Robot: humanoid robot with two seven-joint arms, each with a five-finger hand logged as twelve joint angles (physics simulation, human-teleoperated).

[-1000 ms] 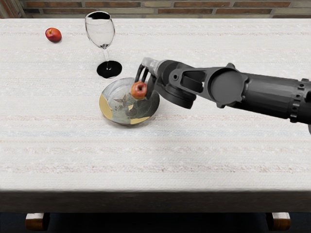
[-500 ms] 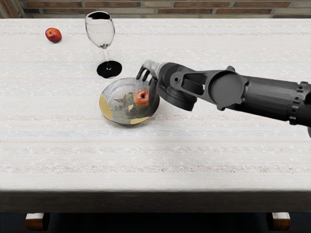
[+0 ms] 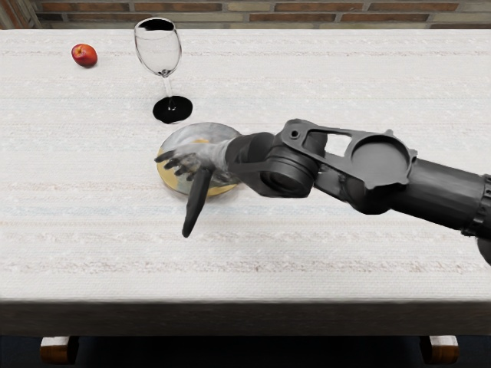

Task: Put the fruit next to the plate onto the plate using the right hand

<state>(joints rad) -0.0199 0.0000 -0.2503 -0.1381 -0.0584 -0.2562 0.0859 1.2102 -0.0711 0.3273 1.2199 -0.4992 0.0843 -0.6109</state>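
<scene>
Right robot hand [image 3: 196, 164] swung across plate [image 3: 181, 134], fingers splayed wide, holding nothing (wine glass [image 3: 158, 47] behind).

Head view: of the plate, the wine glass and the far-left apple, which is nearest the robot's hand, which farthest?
1. Plate, directly under the open right hand.
2. Wine glass, standing behind the plate, to the left.
3. Red apple, far back-left corner.
</scene>
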